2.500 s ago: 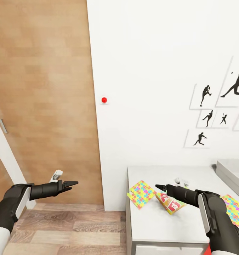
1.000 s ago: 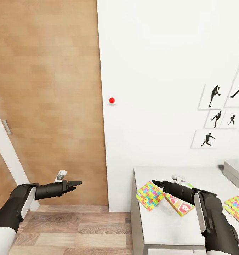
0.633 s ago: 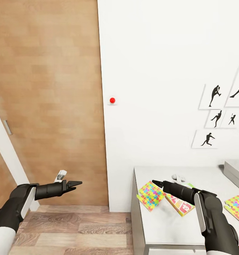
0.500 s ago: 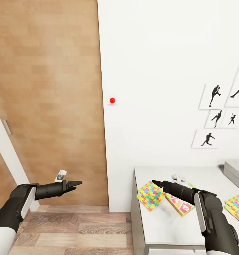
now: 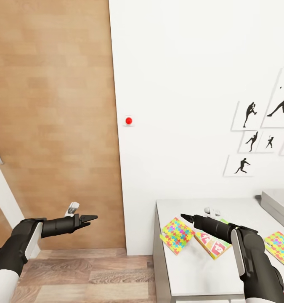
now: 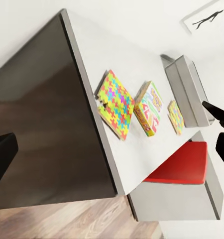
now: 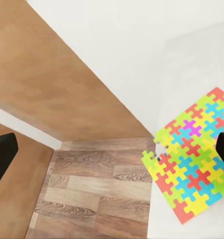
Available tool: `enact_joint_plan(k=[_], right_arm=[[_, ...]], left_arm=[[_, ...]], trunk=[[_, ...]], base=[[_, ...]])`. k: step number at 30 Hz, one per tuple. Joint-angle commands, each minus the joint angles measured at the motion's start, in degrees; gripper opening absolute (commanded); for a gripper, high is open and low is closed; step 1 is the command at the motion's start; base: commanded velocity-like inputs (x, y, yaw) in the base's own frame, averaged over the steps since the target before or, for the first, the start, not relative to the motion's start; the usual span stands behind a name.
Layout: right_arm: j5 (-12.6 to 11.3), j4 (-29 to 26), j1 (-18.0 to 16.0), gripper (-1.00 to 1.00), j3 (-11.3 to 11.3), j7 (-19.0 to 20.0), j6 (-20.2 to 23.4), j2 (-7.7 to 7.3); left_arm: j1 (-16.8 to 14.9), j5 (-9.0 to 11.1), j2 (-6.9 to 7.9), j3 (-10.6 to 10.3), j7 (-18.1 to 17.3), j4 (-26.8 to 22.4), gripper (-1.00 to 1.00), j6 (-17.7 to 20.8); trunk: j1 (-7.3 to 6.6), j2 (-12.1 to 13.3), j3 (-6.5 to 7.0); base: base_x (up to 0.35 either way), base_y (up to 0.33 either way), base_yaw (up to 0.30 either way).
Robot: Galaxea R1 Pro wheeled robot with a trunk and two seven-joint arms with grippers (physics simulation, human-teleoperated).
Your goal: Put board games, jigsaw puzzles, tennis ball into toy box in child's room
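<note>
On the white table (image 5: 192,269) a jigsaw puzzle (image 5: 178,235) lies at the near left corner, with the Skip-Bo board game (image 5: 212,245) beside it. A second jigsaw puzzle (image 5: 280,249) lies farther right. The grey toy box (image 5: 278,205) stands at the table's far right. My right gripper (image 5: 186,218) hovers open above the first puzzle and the game box, holding nothing. My left gripper (image 5: 90,218) is open and empty over the floor, left of the table. The left wrist view shows the puzzle (image 6: 116,110), game (image 6: 149,108) and toy box (image 6: 189,89). The tennis ball is hidden.
A brown wooden door (image 5: 53,126) fills the left, with wood-plank floor (image 5: 87,273) below it. The white wall carries a red knob (image 5: 128,120) and silhouette pictures (image 5: 259,134). A red seat (image 6: 179,164) sits under the table. A small white part of the arm shows behind my right gripper.
The whole picture has shifted slightly left, so the camera moved. Both arms keep their pose and the toys lie where they were.
</note>
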Motion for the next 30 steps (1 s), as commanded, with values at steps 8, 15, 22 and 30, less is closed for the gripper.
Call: enact_joint_plan(k=[8, 15, 22, 30], right_arm=[[0.2, 0.0, 0.0, 1.0, -0.2, 0.3, 0.3, 0.13], [0.2, 0.0, 0.0, 1.0, -0.2, 0.3, 0.3, 0.18], [0.2, 0.0, -0.1, 1.0, -0.2, 0.3, 0.3, 0.13], [0.2, 0.0, 0.0, 1.0, -0.2, 0.3, 0.3, 0.11]], left_arm=[[0.0, 0.2, -0.01, 0.0, -0.1, 0.0, 1.0, 0.3], [0.0, 0.2, -0.05, 0.0, -0.1, 0.0, 1.0, 0.3], [0.0, 0.2, -0.06, 0.0, -0.1, 0.0, 1.0, 0.3], [0.0, 0.2, -0.06, 0.0, -0.1, 0.0, 1.0, 0.3]], trunk=[[0.03, 0.0, 0.0], [0.03, 0.0, 0.0], [0.03, 0.0, 0.0], [0.03, 0.0, 0.0]], base=[[0.02, 0.007, -0.011], [0.173, 0.09, -0.001], [0.076, 0.02, 0.0], [0.138, 0.002, 0.0]])
